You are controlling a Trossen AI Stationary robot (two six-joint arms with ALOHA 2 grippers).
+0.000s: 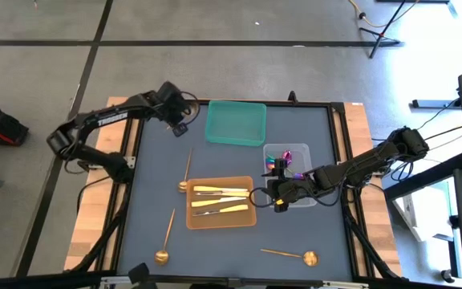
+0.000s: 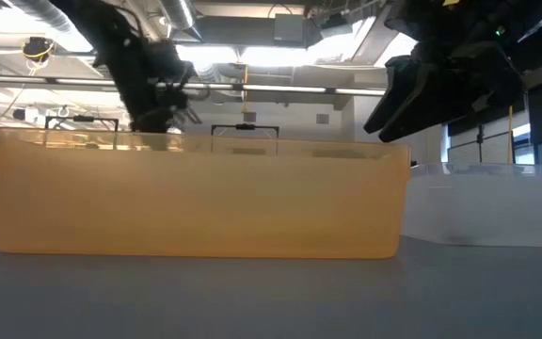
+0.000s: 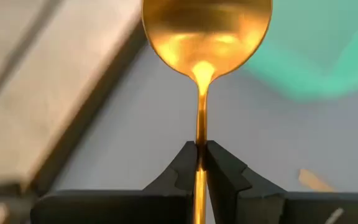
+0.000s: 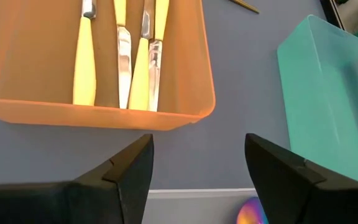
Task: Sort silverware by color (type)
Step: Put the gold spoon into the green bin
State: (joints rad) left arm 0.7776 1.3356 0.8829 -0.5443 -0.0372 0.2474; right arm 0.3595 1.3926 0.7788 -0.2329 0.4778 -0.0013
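My left gripper [image 1: 180, 120] is at the table's far left, beside the green tray [image 1: 236, 122], and is shut on a gold spoon [image 3: 207, 34]. My right gripper [image 1: 277, 197] is open and empty, raised over the gap between the orange tray [image 1: 220, 215] and the clear tray [image 1: 310, 197]; its fingers [image 4: 129, 171] stand wide apart. Yellow-handled knives [image 1: 221, 191] lie in the orange tray [image 4: 104, 112]. Iridescent purple spoons [image 1: 283, 164] lie in the clear tray. Three gold spoons lie flat on the mat: one [image 1: 185, 170] left of the orange tray, one [image 1: 167, 237] at the near left, one [image 1: 291, 255] at the near right. My left gripper pinches the gold spoon's thin handle [image 3: 200, 134] between its two fingertips, a short way below the bowl. The handle runs along the fingers and the round bowl sticks out past the fingertips. The spoon is lifted clear of the mat.
The green tray [image 4: 334, 93] stands at the far middle of the dark mat. The table's wooden border and black frame [image 1: 127, 152] run along the left side. In the low view the orange tray [image 2: 196, 193] fills the front, with the clear tray [image 2: 492, 202] to its right.
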